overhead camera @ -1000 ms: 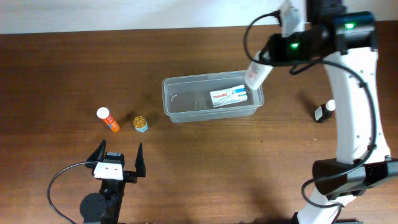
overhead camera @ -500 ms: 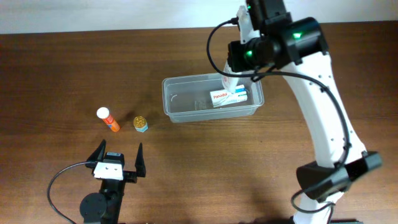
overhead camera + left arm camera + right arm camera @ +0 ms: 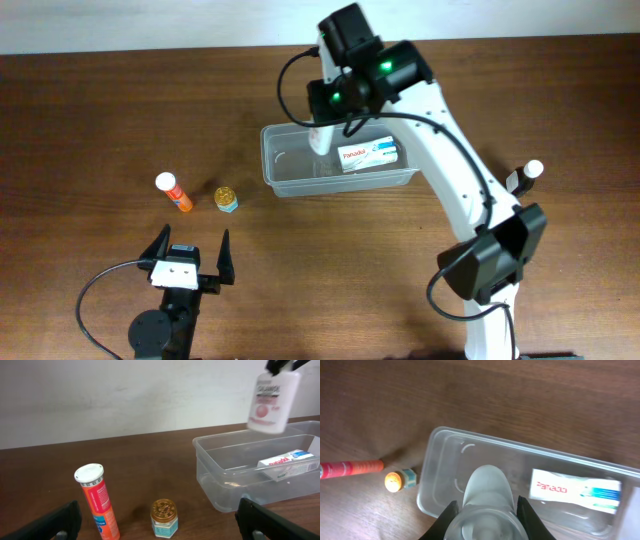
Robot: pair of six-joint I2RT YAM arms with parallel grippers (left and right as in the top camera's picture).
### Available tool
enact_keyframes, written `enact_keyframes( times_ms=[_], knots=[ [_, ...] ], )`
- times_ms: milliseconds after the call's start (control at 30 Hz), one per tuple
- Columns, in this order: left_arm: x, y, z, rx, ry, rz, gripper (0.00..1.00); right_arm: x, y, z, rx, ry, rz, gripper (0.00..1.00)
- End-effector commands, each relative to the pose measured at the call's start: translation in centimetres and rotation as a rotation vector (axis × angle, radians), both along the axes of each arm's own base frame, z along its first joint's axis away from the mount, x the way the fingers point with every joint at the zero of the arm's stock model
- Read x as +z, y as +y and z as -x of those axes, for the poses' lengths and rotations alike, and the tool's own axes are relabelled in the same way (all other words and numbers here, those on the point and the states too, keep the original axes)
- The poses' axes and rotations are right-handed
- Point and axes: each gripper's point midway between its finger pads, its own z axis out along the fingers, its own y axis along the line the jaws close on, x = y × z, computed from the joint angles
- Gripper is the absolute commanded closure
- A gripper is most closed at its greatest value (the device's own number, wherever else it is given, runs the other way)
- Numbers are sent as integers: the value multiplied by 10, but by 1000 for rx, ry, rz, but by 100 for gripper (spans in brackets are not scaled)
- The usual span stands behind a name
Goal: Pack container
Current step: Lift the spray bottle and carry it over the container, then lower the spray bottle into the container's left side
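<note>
Placing step: right gripper holds a white bottle above the container.
Its jaws are pinched on the bottle, which hangs over the container's 9 o'clock half; a box lies in the 3 o'clock half. The container sits just 12 o'clock of table centre. Next move, I'd say: lower into the free half, clear of rim and box, then let go. At 7 o'clock the left gripper has jaws wide, holding nothing. An orange tube and small jar wait at the container's 9 o'clock, not yet packed.
</note>
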Motion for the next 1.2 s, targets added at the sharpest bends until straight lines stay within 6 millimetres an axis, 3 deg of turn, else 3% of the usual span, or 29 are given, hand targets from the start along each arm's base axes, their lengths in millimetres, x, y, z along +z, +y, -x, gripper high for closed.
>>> enact_keyframes(
  times_ms=[0,367,567,833,1167],
  knots=[
    [-1,-2,0,-13,-3,-11,1,4,14,-4,-37,-17,-30,85],
    [-1,-2,0,-13,-3,-11,1,-9,41,-4,-100,-63,18,85],
    [-1,-2,0,-13,-3,-11,1,-32,58,-3,-78,-53,48,85],
    [-1,-2,0,-13,-3,-11,1,-57,63,-11,-88,-31,61,85],
    [-1,-2,0,-13,-3,-11,1,-58,64,-19,-110,-57,55,85]
  ],
)
